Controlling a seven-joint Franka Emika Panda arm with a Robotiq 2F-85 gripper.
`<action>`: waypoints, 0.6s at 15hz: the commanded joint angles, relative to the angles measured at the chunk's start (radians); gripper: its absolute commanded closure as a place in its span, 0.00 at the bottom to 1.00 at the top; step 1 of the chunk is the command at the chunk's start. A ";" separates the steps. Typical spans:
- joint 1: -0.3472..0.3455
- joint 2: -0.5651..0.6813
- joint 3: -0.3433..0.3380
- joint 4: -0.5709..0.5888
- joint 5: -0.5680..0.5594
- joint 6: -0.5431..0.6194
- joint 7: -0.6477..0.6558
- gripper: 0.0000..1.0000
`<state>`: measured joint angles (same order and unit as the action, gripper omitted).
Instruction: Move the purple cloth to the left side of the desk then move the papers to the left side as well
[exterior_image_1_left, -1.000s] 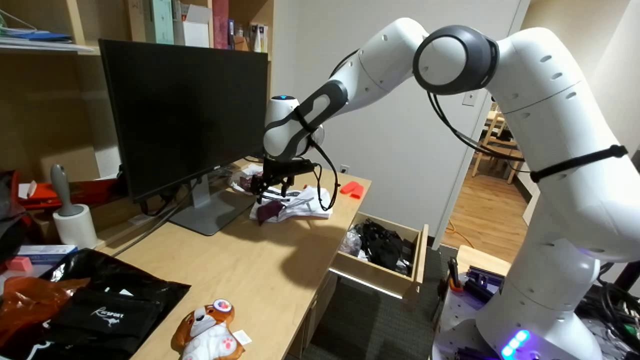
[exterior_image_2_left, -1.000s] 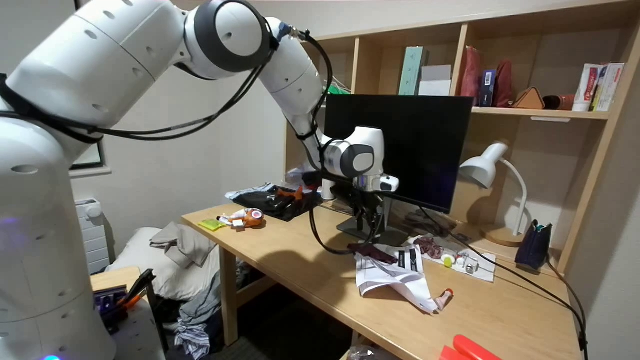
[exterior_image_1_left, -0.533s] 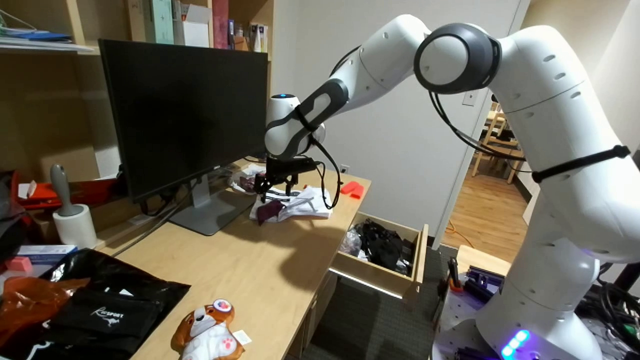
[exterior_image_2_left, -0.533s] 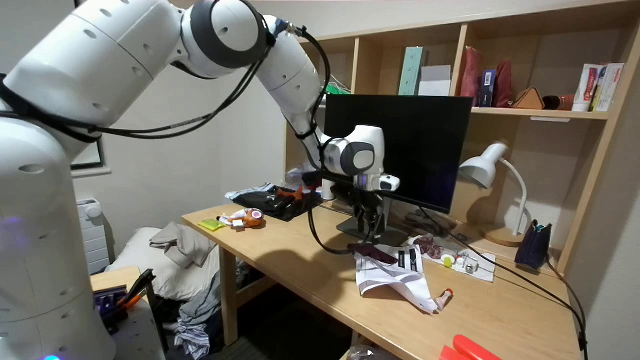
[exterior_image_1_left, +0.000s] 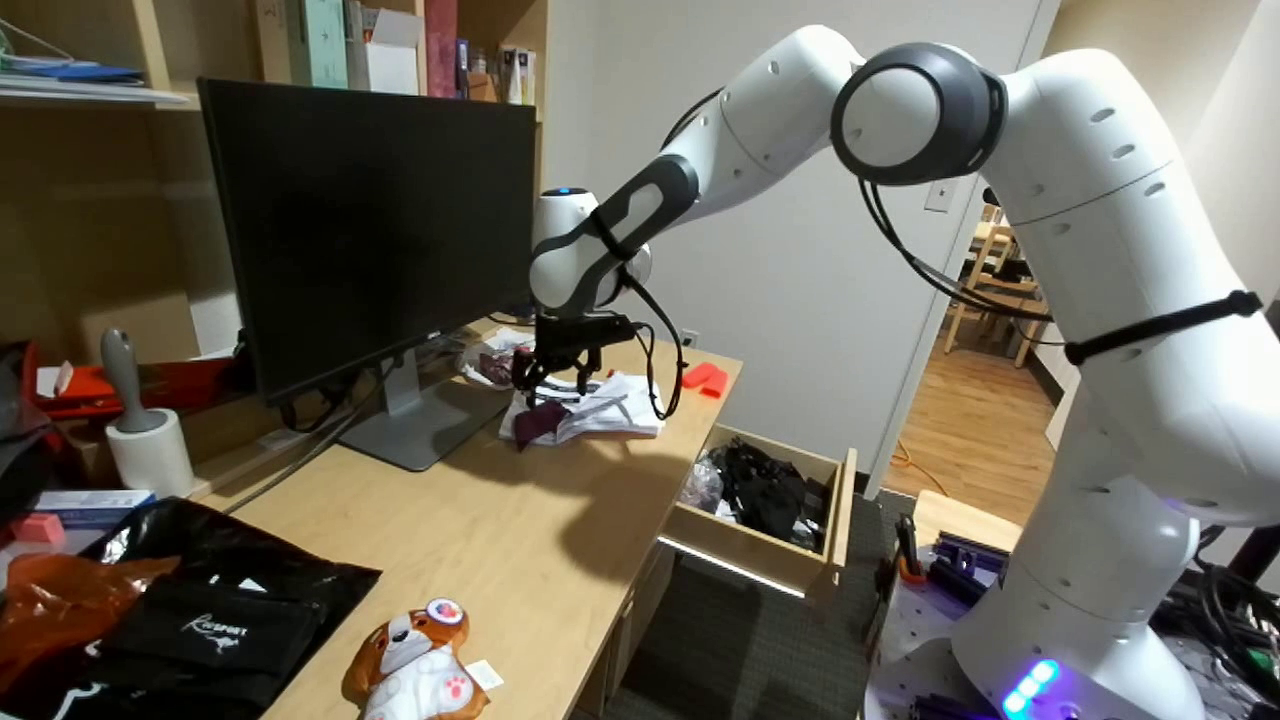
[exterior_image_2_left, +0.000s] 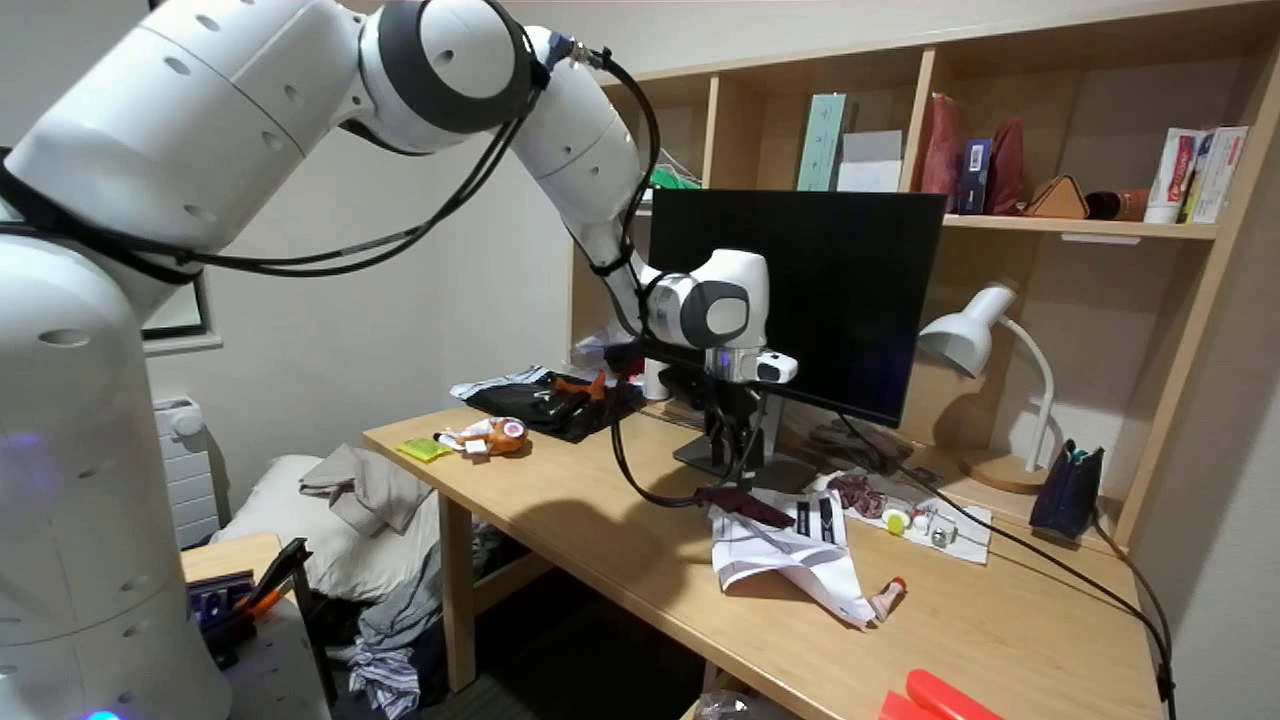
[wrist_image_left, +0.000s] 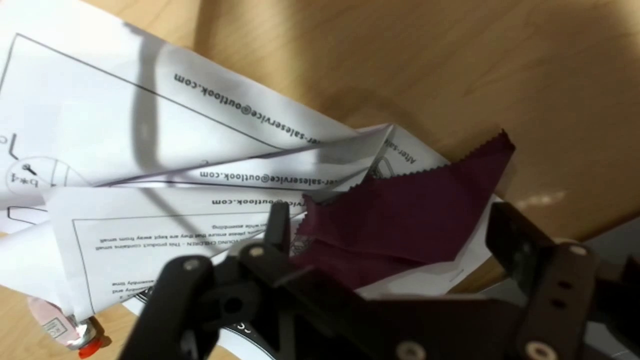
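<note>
A home study corner, by its furnishings.
Under the hand (wrist_image_left: 388, 222), a desk (exterior_image_1_left: 480, 540); near it, a monitor (exterior_image_1_left: 370, 230); higher up, shelves (exterior_image_2_left: 1110, 110) with toothpaste (exterior_image_2_left: 1174, 177); well apart, a white pillow (exterior_image_2_left: 300, 540) among rumpled fabric (exterior_image_2_left: 400, 600).

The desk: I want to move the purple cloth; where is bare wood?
The widest bare stretch of the desk runs between the papers and the dog toy; a smaller patch shows between the red-capped tube and the red pieces. Crowded: below the open gripper, the purple cloth lies mostly on the papers.
</note>
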<state>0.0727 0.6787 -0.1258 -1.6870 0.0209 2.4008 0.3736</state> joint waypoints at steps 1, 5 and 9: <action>-0.004 0.000 0.004 0.002 -0.004 -0.002 0.002 0.00; -0.010 0.029 0.010 0.020 0.006 0.006 0.001 0.00; -0.014 0.075 0.011 0.049 0.007 0.047 -0.003 0.00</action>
<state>0.0693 0.7142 -0.1221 -1.6754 0.0216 2.4202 0.3737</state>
